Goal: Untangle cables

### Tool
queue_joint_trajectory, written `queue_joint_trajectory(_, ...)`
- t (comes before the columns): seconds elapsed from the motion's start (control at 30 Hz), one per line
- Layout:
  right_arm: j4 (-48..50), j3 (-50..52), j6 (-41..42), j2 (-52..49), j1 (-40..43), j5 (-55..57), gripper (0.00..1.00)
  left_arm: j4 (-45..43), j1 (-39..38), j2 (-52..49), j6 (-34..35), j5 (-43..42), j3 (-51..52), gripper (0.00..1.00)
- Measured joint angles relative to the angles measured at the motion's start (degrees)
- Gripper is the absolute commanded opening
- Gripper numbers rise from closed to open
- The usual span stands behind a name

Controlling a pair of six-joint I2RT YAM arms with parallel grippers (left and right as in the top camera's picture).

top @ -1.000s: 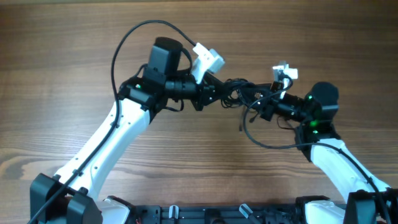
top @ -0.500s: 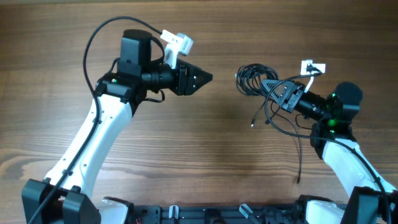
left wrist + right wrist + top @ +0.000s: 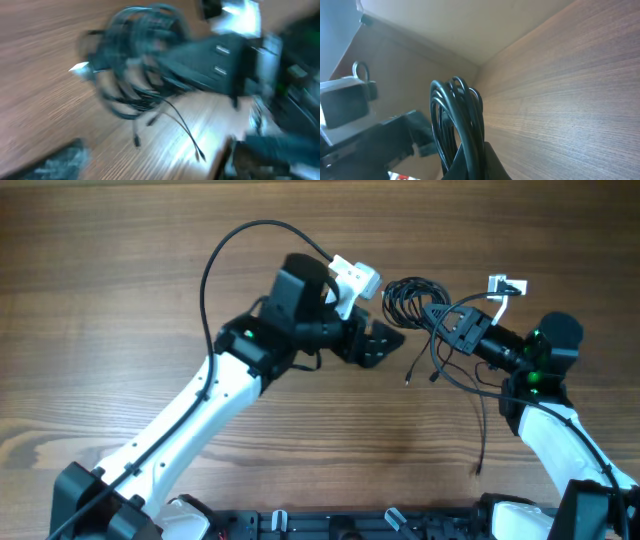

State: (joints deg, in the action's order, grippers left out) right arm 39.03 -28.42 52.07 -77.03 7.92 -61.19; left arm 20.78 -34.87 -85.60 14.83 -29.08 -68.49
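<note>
Overhead view: cables [image 3: 402, 298] bunched in a dark coil of loops, right of centre over the wood counter [image 3: 120, 280], toward the far edge. Cannot tell whether the coil rests on the wood or hangs clear.

Right gripper [image 3: 437, 317] comes in from the right, its jaws clamped on the near-right edge of the coil. Loose strands [image 3: 478, 420] trail from the grip toward the near edge. Two short ones end in small plug tips just below the coil. One long one runs well down the counter beside the right arm.

Left gripper [image 3: 388, 344] sits just left of and below the coil, jaws spread wide, nothing between them, not touching the cables.

Left wrist view: heavily blurred; coil and right gripper ahead, thin strands dangling beneath.

Right wrist view: looped cords rise from between the jaws.
</note>
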Motion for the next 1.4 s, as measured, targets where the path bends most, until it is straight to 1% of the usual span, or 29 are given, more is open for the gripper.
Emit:
queue_joint_trajectory(0.1,0.00,0.00,0.87,0.00,-1.20,0.22,0.04,-3.13,-1.84,0.00,10.36,8.26,0.00,1.00)
queue_joint_trajectory(0.23,0.09,0.00,1.29,0.00,-3.80,0.92,0.04,-5.35,-4.00,-1.73,19.98,14.43,-0.04,0.98)
queue_joint_trajectory(0.3,0.13,0.00,1.51,0.00,-4.44,1.25,0.04,-5.75,-4.85,-3.82,24.15,16.70,-0.04,0.90)
queue_joint_trajectory(0.37,-0.07,0.13,1.70,-0.04,-4.50,1.99,0.04,-6.54,-5.27,-6.36,27.54,17.81,-0.04,0.77)
queue_joint_trajectory(0.4,-0.07,0.24,1.70,-0.31,-4.42,2.19,0.04,-6.73,-5.33,-6.73,28.85,18.40,-0.04,0.74)
queue_joint_trajectory(0.47,0.00,0.26,1.75,-0.44,-4.52,2.32,0.04,-6.71,-5.53,-6.84,30.40,19.08,-0.04,0.70)
queue_joint_trajectory(0.6,-0.02,0.26,1.75,-0.44,-4.63,2.32,0.04,-6.71,-5.68,-6.86,31.43,20.55,-0.04,0.66)
queue_joint_trajectory(0.7,0.00,0.26,1.75,-0.44,-4.63,2.34,0.04,-6.60,-5.68,-6.86,31.63,21.16,-0.04,0.67)
queue_joint_trajectory(0.73,0.00,0.26,1.75,-0.44,-4.63,2.36,0.04,-6.47,-5.68,-6.86,31.65,21.18,-0.04,0.64)
queue_joint_trajectory(0.8,0.00,0.26,1.73,-0.44,-4.63,2.51,0.04,-6.43,-5.68,-6.86,31.82,21.24,-0.04,0.56)
queue_joint_trajectory(0.9,0.00,0.26,1.73,-0.44,-4.66,2.56,0.04,-5.75,-5.70,-6.86,32.02,21.33,-0.04,0.32)
queue_joint_trajectory(0.97,-0.04,0.28,1.73,-0.44,-4.79,2.56,0.04,-4.98,-5.75,-6.86,32.41,21.33,-0.07,0.20)
queue_joint_trajectory(1.03,-0.13,0.35,1.75,-0.48,-4.83,2.58,0.04,-4.52,-5.97,-6.86,32.37,21.33,-0.17,0.13)
queue_joint_trajectory(1.07,-0.11,0.44,1.88,-0.50,-4.85,2.60,0.04,-4.48,-6.01,-6.86,32.48,21.33,-0.26,0.06)
queue_joint_trajectory(1.1,-0.13,0.46,2.12,-0.55,-4.85,2.60,0.04,-4.48,-6.01,-6.86,32.50,21.31,-0.26,0.04)
queue_joint_trajectory(1.2,-0.17,0.66,2.78,-0.55,-4.83,2.78,0.04,-4.79,-6.01,-6.86,32.65,21.53,-0.35,0.04)
queue_joint_trajectory(1.23,-0.17,0.66,2.99,-0.55,-4.83,2.80,0.04,-4.92,-6.01,-6.86,32.65,21.55,-0.37,0.12)
queue_joint_trajectory(1.27,-0.15,0.66,3.06,-0.55,-4.83,2.80,0.04,-4.96,-6.01,-6.86,32.65,21.55,-0.37,0.26)
queue_joint_trajectory(1.3,-0.15,0.66,3.21,-0.55,-4.83,2.78,0.04,-4.94,-6.01,-6.86,32.79,21.73,-0.37,0.43)
queue_joint_trajectory(1.33,-0.11,0.66,3.28,-0.55,-4.83,2.78,0.04,-4.87,-6.01,-6.86,32.44,21.84,-0.37,0.55)
queue_joint_trajectory(1.37,0.00,0.66,3.41,-0.55,-4.83,2.78,0.04,-4.63,-6.01,-6.86,32.57,22.03,-0.37,0.60)
queue_joint_trajectory(1.4,0.04,0.66,3.43,-0.55,-4.83,2.78,0.04,-4.42,-6.01,-6.86,32.37,22.14,-0.35,0.62)
